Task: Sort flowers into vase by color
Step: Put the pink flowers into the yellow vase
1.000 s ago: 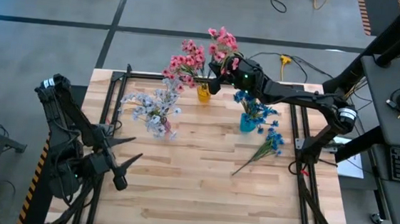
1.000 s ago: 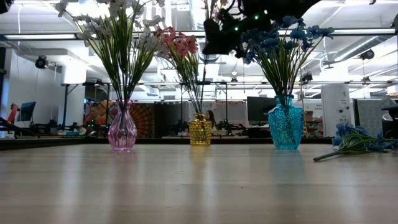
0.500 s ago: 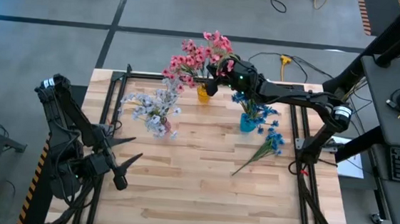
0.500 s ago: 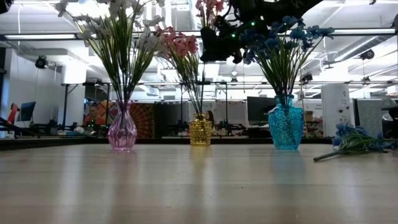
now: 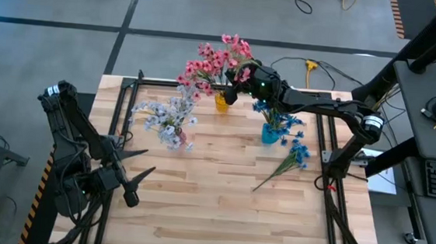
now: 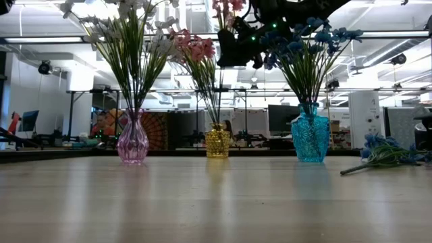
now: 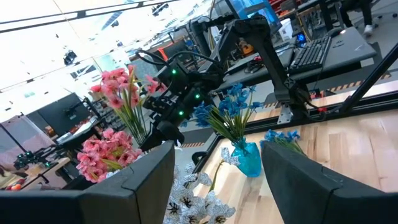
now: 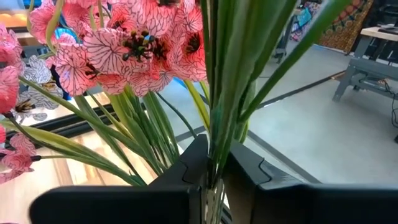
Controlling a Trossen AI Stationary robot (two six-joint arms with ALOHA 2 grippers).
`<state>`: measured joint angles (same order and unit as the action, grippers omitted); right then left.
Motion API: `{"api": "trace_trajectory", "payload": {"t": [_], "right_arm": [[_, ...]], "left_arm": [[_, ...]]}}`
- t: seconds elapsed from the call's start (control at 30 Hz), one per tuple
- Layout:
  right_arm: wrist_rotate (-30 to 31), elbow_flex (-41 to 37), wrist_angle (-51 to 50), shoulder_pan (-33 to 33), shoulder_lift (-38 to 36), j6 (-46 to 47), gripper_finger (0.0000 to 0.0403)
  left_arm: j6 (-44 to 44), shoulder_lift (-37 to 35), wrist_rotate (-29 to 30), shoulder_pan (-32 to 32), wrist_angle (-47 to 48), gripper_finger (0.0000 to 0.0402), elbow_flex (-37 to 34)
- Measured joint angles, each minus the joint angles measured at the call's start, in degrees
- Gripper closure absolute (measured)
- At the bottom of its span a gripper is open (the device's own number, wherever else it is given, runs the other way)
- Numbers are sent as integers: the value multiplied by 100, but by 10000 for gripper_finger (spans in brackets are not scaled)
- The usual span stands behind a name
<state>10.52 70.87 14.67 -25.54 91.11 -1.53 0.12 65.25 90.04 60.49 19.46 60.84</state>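
Observation:
My right gripper (image 5: 233,93) is high over the yellow vase (image 5: 221,101), shut on a pink sprig whose blossoms (image 5: 236,45) stand above it. More pink flowers (image 6: 196,48) stand in that yellow vase (image 6: 217,142). White-lavender flowers (image 5: 167,118) fill the pink vase (image 6: 133,143), and blue flowers (image 6: 307,40) fill the blue vase (image 6: 310,138). A single blue sprig (image 5: 289,159) lies flat on the table near its right edge. My left gripper (image 5: 139,184) waits open over the table's near left part. My right gripper pinches the pink sprig's green stems (image 8: 214,146) between its two fingers (image 8: 186,171), below the blossoms (image 8: 140,46). The fingers come slanting from the table's right and above. The sprig stands upright in the hold; its lower end is hidden among the yellow vase's stems.
The three vases stand in a row along the table's far side, their tall stems close around my right gripper (image 6: 233,48). The black frame rails (image 5: 126,99) run along the table's left and right sides. Bare wood (image 5: 212,192) fills the near half.
My right gripper shifted a little toward the table's left and slightly down over the yellow vase, carrying the pink sprig with it. In the last half second it held still.

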Motion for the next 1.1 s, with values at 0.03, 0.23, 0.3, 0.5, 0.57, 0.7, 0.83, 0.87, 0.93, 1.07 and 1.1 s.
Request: {"api": "trace_trajectory", "payload": {"t": [0.03,0.23,0.3,0.5,0.57,0.7,0.83,0.87,0.93,1.07,1.1], "right_arm": [[0,0,3,0,0,11,362],[0,-2,1,0,-2,52,334],[0,-2,-9,0,-2,55,325],[0,-2,-142,0,-2,54,303],[0,-2,-156,0,-2,61,295],[0,13,-301,0,-2,77,276],[0,206,-794,0,-2,97,253],[0,261,-926,0,-2,120,246],[0,364,-1220,0,-2,163,232],[0,581,-1705,15,-2,170,206],[0,628,-1802,15,-2,168,200]], "left_arm": [[0,0,0,0,0,178,0],[0,0,0,0,2,178,0],[-1,0,0,0,4,178,0],[-2,0,-2,0,6,178,0],[-2,0,-1,0,7,178,0],[-2,0,-2,0,7,178,0],[-2,0,-2,0,9,178,0],[-2,0,-2,0,9,178,0],[-2,0,-2,0,11,178,0],[-2,0,-2,0,11,178,0],[-2,0,-2,0,11,178,0]]}}
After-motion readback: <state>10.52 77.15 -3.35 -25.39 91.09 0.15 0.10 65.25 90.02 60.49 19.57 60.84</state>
